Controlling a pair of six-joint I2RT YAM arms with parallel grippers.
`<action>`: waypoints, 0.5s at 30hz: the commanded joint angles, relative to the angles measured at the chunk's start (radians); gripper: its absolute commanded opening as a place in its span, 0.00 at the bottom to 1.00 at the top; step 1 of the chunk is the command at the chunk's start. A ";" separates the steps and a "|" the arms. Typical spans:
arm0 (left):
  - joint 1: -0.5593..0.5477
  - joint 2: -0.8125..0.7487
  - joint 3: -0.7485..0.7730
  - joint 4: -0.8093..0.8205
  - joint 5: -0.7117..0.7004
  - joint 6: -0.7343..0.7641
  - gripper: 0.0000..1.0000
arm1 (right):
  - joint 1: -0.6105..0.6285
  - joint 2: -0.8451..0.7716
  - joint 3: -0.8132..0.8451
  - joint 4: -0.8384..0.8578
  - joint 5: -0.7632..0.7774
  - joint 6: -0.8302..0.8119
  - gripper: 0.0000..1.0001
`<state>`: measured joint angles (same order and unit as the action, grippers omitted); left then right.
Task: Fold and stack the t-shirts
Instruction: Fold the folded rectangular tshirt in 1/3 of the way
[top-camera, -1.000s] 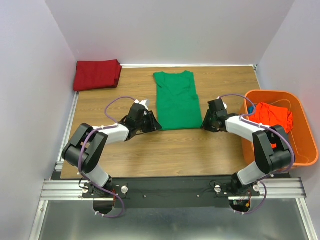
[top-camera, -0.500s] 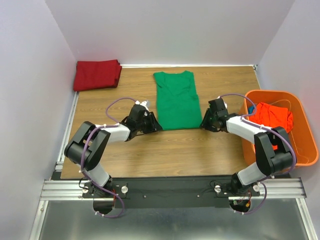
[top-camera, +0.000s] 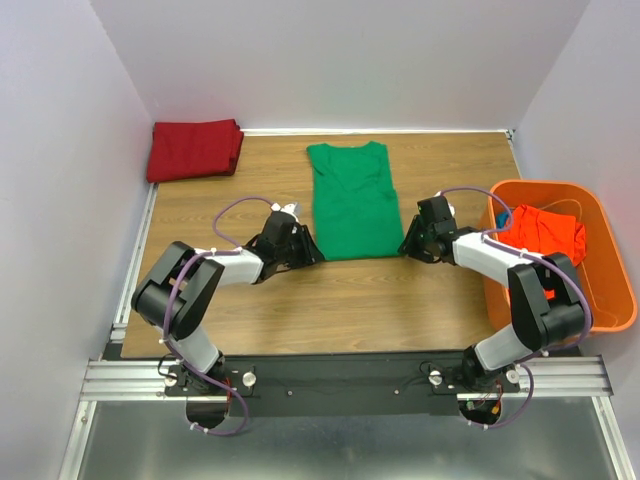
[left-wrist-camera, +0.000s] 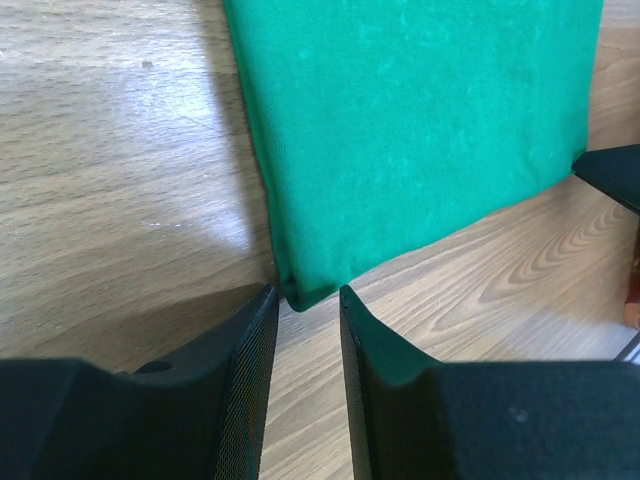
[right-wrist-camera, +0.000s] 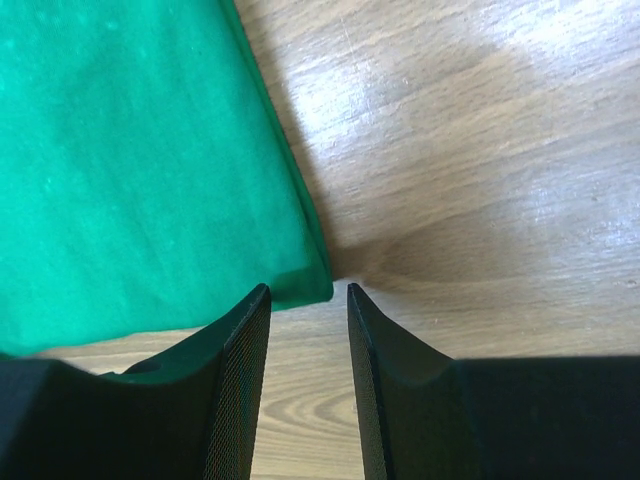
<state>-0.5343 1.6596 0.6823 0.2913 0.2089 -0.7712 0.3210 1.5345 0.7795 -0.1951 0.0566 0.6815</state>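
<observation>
Green t-shirt cut off by top edge in both wrist views. Right of it, orange-red t-shirt bunched in basket, shape unreadable.

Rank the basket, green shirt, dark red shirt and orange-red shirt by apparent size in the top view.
1. orange basket
2. green shirt
3. dark red shirt and orange-red shirt: too alike to rank; the latter lies bunched.

A bright green t-shirt is laid flat at the middle of the desk, sleeves folded in, neckline toward the far edge. A dark red t-shirt is folded at the far left corner. A bright orange-red t-shirt is bunched inside the orange basket.
</observation>
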 joint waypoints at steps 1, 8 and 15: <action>-0.018 0.032 0.000 -0.011 -0.062 -0.008 0.39 | -0.007 0.021 -0.022 0.040 -0.012 0.016 0.44; -0.030 0.049 0.014 -0.009 -0.085 -0.030 0.32 | -0.007 0.032 -0.048 0.074 -0.020 0.020 0.43; -0.033 0.046 0.031 -0.011 -0.094 -0.040 0.03 | -0.007 0.036 -0.069 0.129 -0.035 0.035 0.39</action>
<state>-0.5598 1.6890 0.6952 0.3080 0.1555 -0.8085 0.3187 1.5490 0.7368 -0.1028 0.0357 0.6994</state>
